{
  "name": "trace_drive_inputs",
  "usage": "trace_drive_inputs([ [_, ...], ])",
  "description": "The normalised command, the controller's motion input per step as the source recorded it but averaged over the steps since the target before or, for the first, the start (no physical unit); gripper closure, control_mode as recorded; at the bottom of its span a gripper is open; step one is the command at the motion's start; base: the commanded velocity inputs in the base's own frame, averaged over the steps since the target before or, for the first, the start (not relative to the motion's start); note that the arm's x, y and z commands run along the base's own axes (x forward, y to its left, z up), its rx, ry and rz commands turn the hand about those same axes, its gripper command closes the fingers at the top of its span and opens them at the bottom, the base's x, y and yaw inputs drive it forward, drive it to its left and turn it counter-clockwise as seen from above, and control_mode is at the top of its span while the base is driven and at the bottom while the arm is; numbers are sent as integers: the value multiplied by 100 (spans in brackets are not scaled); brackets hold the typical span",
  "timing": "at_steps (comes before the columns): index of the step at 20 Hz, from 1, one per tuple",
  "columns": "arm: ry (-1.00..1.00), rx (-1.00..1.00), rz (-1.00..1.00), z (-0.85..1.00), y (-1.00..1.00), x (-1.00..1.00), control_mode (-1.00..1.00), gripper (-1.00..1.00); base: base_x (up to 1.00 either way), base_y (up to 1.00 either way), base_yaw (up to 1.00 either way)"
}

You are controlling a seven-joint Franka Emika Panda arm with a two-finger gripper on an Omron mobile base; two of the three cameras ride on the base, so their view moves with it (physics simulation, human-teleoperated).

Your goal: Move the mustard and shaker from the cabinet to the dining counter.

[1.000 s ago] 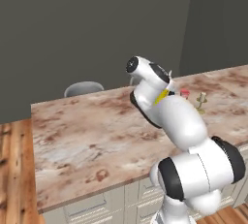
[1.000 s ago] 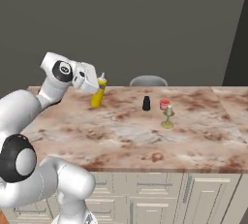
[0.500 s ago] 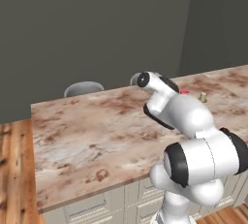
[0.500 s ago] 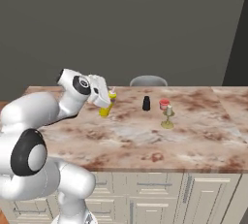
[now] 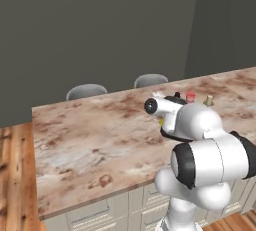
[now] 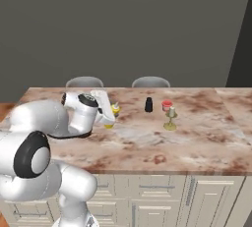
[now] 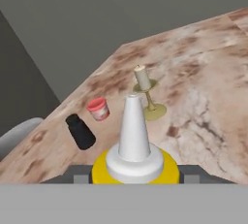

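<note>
The hand (image 6: 109, 118) grips the mustard (image 7: 134, 145) low over the marbled surface (image 6: 197, 137). The shaker (image 6: 148, 104) (small, black) stands to its right.

Shaker (image 6: 148, 104), red cup (image 6: 167, 105), candle holder crowd right — left counter (image 6: 59, 152) open.

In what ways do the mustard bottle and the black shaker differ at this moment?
The mustard bottle is yellow with a white pointed nozzle; the shaker is plain black. The mustard bottle is the taller one, and the shaker is short and tapered. The mustard bottle sits in the claw, while the shaker stands free on the counter, untouched. Both are at the same marbled counter, near the red cup.
</note>
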Motion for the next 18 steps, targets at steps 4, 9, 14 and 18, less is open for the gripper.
trace_drive_inputs([
  [4, 0, -1, 0, -9, 6, 24, -100, 100, 0, 0, 0],
  [9, 0, -1, -2, -5, 16, 26, -100, 100, 0, 0, 0],
  [14, 0, -3, -2, -21, 25, 10, -100, 100, 0, 0, 0],
  [18, 0, -4, -2, -26, 28, 7, -100, 100, 0, 0, 0],
])
